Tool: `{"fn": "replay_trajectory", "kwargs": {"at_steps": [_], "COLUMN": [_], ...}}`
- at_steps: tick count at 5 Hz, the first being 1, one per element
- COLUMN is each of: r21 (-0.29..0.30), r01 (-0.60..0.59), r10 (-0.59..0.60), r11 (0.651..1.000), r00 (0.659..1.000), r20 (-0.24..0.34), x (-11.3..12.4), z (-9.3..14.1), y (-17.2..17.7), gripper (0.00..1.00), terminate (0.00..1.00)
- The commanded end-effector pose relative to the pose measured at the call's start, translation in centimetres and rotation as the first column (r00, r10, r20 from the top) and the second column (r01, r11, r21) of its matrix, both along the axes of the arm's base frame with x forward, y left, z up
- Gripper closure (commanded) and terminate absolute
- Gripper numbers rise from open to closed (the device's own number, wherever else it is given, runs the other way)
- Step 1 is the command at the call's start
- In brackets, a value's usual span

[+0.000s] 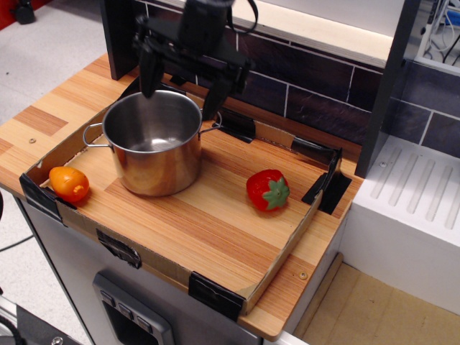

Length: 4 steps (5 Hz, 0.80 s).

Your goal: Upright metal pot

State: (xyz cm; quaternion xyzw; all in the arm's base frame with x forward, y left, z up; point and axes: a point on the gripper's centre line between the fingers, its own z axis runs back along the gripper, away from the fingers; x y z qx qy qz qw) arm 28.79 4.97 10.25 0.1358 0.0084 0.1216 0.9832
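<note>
Pot: shiny stainless-steel cylindrical pot (153, 144) stands upright near the wooden surface's (208, 223) back-left corner.
Gripper: black gripper (182, 80) spread wide, empty, above the pot's rear rim.

Wooden tabletop (215, 223) with a low cardboard rim taped black at the corners is carrying three things. Metal pot (153, 144) is standing upright on it, open mouth up, sitting directly below the tool (183, 72), which is hanging spread wide above the pot's far rim, not touching. One loop handle is sticking out on the side away from the strawberry, the other pointing toward the back rim. Orange toy fruit (70, 184) is lying near the front-left taped corner, just beside the pot, well below the tool. Toy strawberry (267, 190) is lying well apart from the pot, off to the tool's other side, green leaves facing right.
</note>
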Motion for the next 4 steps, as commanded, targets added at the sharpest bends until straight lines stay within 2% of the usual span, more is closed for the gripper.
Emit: {"fn": "replay_trajectory", "kwargs": {"at_steps": [1,3,4], "r21": [-0.231,-0.231,-0.231], "r01": [0.008,0.008,0.008], "r10": [0.018,0.018,0.018], "r11": [0.973,0.973,0.973], "r00": [0.994,0.994,0.994], "r20": [0.112,0.112,0.112], "x": [-0.23,-0.23,-0.23], "z": [6.68,6.68,6.68], "y": [0.56,0.56,0.56], "gripper": [0.0,0.0,0.0], "terminate": [0.0,0.0,1.0]}}
